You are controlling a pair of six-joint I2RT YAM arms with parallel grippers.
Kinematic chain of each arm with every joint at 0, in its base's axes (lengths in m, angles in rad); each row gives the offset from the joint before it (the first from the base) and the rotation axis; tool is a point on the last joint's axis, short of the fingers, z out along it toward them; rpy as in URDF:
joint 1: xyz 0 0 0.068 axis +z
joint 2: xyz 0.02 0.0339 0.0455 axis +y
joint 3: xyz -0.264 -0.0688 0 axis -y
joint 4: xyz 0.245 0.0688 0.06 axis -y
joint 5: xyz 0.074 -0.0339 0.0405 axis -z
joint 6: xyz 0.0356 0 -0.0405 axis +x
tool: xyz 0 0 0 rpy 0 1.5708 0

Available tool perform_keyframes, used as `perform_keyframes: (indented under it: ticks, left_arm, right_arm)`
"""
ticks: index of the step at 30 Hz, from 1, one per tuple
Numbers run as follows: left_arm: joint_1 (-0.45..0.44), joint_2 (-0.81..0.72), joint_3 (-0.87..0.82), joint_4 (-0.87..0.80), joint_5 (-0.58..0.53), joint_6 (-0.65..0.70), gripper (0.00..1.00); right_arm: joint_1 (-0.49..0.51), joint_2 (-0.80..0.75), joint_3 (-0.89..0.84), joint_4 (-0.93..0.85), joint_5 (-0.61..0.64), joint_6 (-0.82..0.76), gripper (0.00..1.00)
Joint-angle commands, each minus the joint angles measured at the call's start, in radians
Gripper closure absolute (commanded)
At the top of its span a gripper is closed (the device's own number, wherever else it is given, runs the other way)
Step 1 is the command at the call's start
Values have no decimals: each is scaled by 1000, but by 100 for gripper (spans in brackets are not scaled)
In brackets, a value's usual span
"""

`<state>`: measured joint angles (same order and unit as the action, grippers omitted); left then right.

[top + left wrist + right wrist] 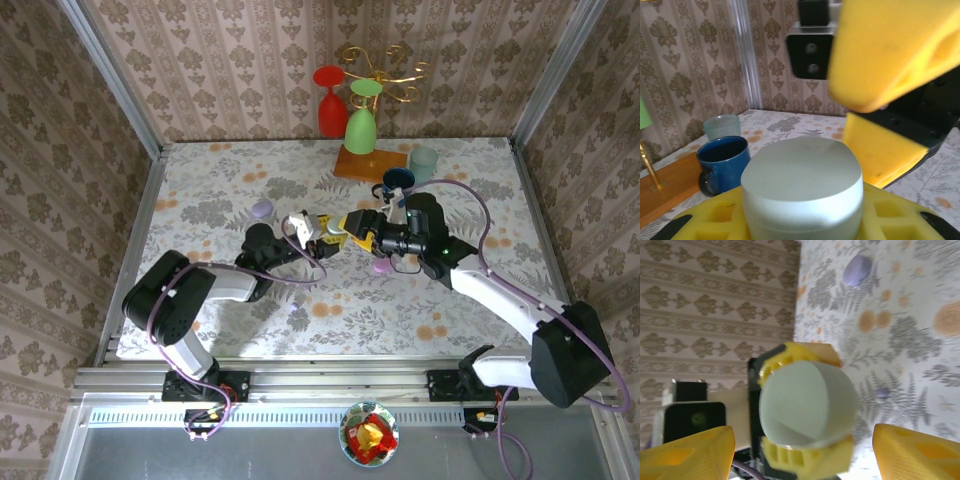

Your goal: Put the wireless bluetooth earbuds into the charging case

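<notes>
Yellow pads (710, 220) of the left gripper (802, 225) are clamped on the pale case (802, 180), held up off the table (920, 365), and the lid looks shut. Facing it, the right gripper (802, 452) has its fingers (920, 450) spread wide, the case between them. No bud is going in now: one tiny purple bud (881, 392) lies on the table, a purple case (858, 269) farther off. Next, I'd say, the right gripper takes the shut case from the left.
</notes>
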<state>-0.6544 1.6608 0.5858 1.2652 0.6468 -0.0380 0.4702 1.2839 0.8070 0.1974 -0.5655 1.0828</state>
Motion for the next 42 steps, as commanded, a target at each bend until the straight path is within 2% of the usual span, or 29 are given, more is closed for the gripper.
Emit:
perform_keyframes:
  ticks: [1,5,10,13,14,17,18,20,22,25,30,32,38,42]
  left_arm:
    - [-17,-44,31,35,33,-57,79]
    - [-25,-68,19,35,33,-70,79]
    - [-24,-93,3,36,29,-75,79]
    - [-23,-97,-4,33,21,-69,75]
    - [-19,-98,-8,32,17,-64,70]
    - [4,-109,-31,29,4,-41,34]
    - [20,-116,-44,23,-36,-36,25]
    - [53,-139,-68,-6,-69,-22,15]
    - [90,-160,-93,-51,-93,11,10]
    - [148,-213,-104,-198,-138,67,7]
    - [191,-315,-14,-663,-308,219,4]
    - [234,-329,29,-809,-358,289,2]
    - [314,-253,249,-1252,-401,410,4]
    - [328,-161,374,-1442,-441,464,4]
  right_arm:
    - [-11,30,-19,201,-101,118,28]
    - [-19,50,-29,252,-110,143,40]
    - [-28,45,-53,272,-96,155,68]
    - [-33,38,-64,277,-88,155,78]
    - [-35,36,-70,276,-81,154,80]
    - [-53,24,-91,261,-33,141,81]
    - [-62,20,-95,233,-10,119,81]
    - [-84,16,-102,166,46,72,83]
    - [-104,26,-109,114,101,27,86]
    - [-119,72,-87,21,167,-80,87]
    - [-119,221,1,-89,217,-225,86]
    - [-119,270,34,-109,223,-261,86]
    - [-119,442,148,-187,205,-334,82]
    - [-118,540,193,-186,196,-331,79]
